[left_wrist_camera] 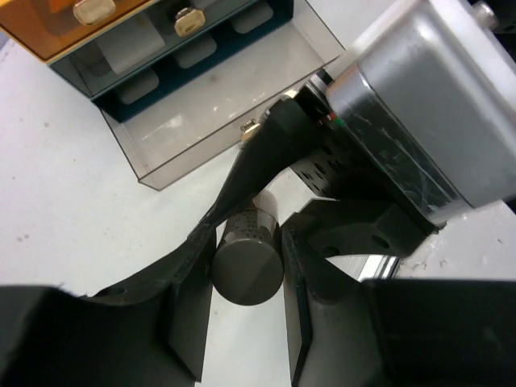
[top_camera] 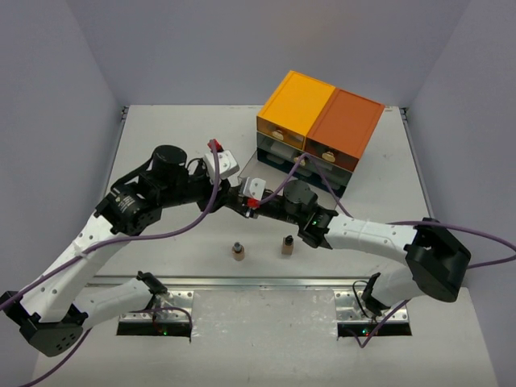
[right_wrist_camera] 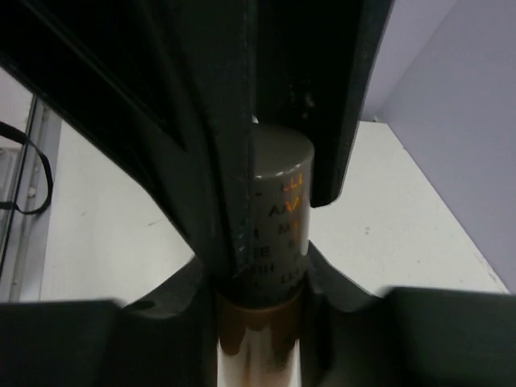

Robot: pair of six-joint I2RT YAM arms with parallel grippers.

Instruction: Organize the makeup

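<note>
Table (top_camera: 161, 137): white, matte, lightly scuffed.

Drawer chest (top_camera: 318, 121) stands at the far side. It has two orange tops, smoky see-through tiers below and small pale knobs. One low drawer (left_wrist_camera: 218, 121), clear-walled, is pulled out toward the arms.

Both arms meet at mid-table, just in front of that open drawer, on one bottle (right_wrist_camera: 278, 201).

Left gripper (left_wrist_camera: 246, 300): jaws partly closed. The flat black pads press on either side of the bottle's grey end. That end's round face points at the left wrist camera.

Right gripper (right_wrist_camera: 266, 318): jaws drawn in around the glossy brown end of the same bottle. I read both fingers as touching it, but the wrist view is close and dark, so contact on one side is less than certain.

The bottle therefore runs from one pair of jaws to the other, one pair on each end. In the right wrist view the left fingers reach down over the grey section.

Bottle: a small cylinder.
- The grey part is matte, with orange and dark lettering too blurred for me to read.
- The brown part is shiny.
- From the left wrist, the barrel behind the end face looks finely speckled.

Second bottle (top_camera: 238, 251) and third bottle (top_camera: 287, 245) stand upright nearer the arm bases. They are apart from each other, each a dark cap over a brown body.
</note>
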